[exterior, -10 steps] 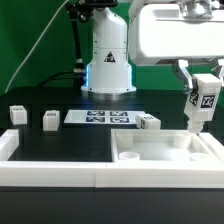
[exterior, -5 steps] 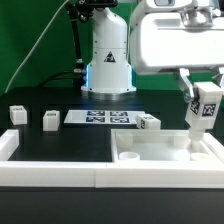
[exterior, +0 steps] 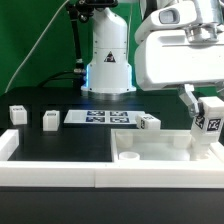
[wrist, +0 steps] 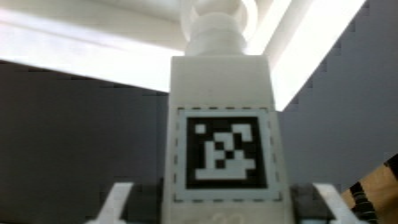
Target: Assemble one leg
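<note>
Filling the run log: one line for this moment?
pincer: shut on leg | leg: upright, at tray part, exterior view's right

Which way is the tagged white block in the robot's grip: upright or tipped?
Upright, near enough: the leg hangs with its long side vertical in the tool, which is shut on it, and its tag faces the exterior camera.

White leg (exterior: 207, 128), black-and-white square tag (wrist: 222, 153); black table (exterior: 70, 140); green backdrop (exterior: 30, 40).

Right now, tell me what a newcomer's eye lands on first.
The leg, clamped in the jaws, stands out at the right end of the big white tray in the exterior view. Its tag dominates the wrist view. Behind, the arm's white base stands centre.
</note>
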`<state>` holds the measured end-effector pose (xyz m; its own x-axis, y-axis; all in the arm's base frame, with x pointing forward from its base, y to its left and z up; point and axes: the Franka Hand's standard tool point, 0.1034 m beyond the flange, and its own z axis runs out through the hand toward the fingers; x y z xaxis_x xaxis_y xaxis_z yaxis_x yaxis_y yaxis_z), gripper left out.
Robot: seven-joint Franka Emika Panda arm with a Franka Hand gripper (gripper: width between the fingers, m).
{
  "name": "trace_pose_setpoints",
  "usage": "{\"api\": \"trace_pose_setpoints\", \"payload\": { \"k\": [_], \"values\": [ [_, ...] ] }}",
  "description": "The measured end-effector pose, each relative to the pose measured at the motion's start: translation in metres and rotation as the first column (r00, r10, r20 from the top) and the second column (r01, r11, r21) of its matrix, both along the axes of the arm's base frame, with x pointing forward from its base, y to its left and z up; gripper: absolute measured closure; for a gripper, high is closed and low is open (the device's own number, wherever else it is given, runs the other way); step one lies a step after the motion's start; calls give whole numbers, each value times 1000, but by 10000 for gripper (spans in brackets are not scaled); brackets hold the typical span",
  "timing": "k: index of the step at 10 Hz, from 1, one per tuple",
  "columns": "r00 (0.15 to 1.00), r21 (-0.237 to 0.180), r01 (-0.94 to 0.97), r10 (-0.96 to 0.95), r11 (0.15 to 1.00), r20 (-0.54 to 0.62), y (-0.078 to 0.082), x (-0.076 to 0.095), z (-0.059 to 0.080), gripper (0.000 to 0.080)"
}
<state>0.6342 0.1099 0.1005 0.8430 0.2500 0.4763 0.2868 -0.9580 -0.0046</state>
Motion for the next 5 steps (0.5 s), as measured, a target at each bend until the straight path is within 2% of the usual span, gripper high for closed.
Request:
{"api": "trace_pose_setpoints", "payload": {
  "k": [5],
  "values": [
    [999, 2, -3, 3, 1000, 32, 7, -6, -15, 506]
  ]
}}
